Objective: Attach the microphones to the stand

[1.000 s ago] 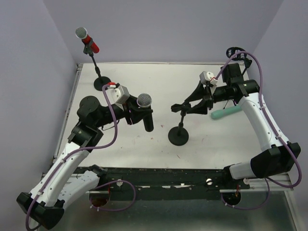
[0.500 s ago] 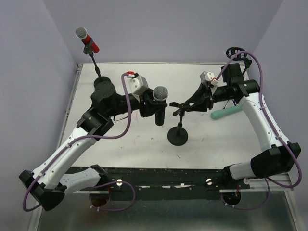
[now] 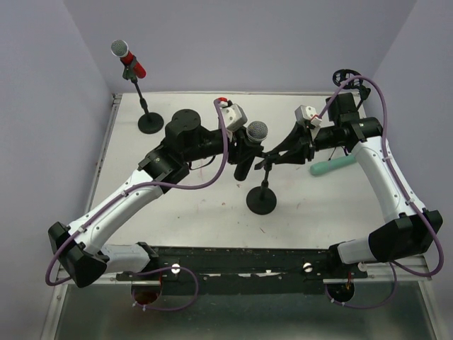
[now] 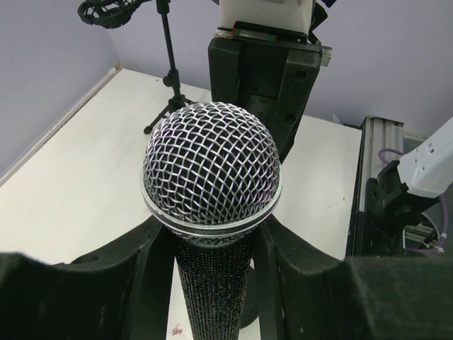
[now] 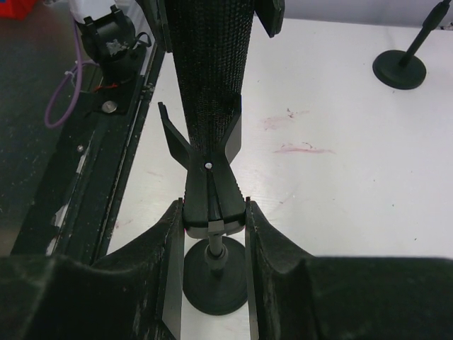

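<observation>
Black and mesh-headed, the microphone (image 3: 245, 157) was held upright over the table's (image 3: 191, 212) middle, clamped between the fingers of the left gripper (image 4: 212, 297), its tail at the clip (image 5: 210, 180) pinched by the right gripper (image 5: 211, 216); misalignment might have jammed it or tipped the stand (image 3: 262, 202).

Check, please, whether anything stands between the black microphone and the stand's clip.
Nothing visible does. The black microphone, held in the left gripper, has its lower end at the clip, by its open prongs. The right gripper holds the clip lower down, leaving its mouth free.
</observation>
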Robot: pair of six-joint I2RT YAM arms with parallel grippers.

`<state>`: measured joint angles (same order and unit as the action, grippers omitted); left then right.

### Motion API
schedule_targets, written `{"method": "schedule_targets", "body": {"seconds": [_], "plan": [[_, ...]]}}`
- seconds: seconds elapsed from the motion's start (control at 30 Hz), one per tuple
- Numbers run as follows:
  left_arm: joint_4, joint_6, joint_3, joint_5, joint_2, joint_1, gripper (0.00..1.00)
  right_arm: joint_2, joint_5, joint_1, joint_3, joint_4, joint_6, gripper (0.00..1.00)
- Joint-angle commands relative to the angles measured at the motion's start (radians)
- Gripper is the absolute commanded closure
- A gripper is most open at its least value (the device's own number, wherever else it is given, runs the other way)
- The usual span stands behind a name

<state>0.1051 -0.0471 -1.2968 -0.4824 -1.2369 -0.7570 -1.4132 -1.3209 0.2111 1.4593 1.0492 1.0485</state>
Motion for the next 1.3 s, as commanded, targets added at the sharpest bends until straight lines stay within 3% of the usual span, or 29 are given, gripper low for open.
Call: {"method": "schedule_targets", "body": {"seconds": [0.0, 0.4, 0.77, 0.87, 1.03, 1.27], "plan": [[-0.156, -0.014, 0.031, 0.028, -0.012, -0.016, 1.0, 0.01, -0.009, 0.011, -0.01, 0.066, 0.019, 0.84], [-0.32, -0.142, 0.183, -0.065, 0.082, -0.021, 1.0, 0.008, -0.003, 0.011, -0.008, 0.057, 0.008, 0.84], [-0.548, -0.174, 0.297, 0.063, 0.07, -0.025, 1.0, 0.01, -0.009, 0.013, -0.007, 0.063, 0.008, 0.84], [-0.567, -0.163, 0.3, 0.076, 0.067, -0.025, 1.0, 0.007, -0.006, 0.014, -0.004, 0.071, 0.008, 0.78], [-0.594, -0.161, 0.301, 0.073, 0.057, -0.025, 1.0, 0.005, -0.006, 0.013, -0.005, 0.075, 0.016, 0.57], [-0.636, -0.177, 0.306, 0.065, 0.034, -0.025, 1.0, 0.002, -0.006, 0.013, -0.007, 0.078, 0.016, 0.44]]}}
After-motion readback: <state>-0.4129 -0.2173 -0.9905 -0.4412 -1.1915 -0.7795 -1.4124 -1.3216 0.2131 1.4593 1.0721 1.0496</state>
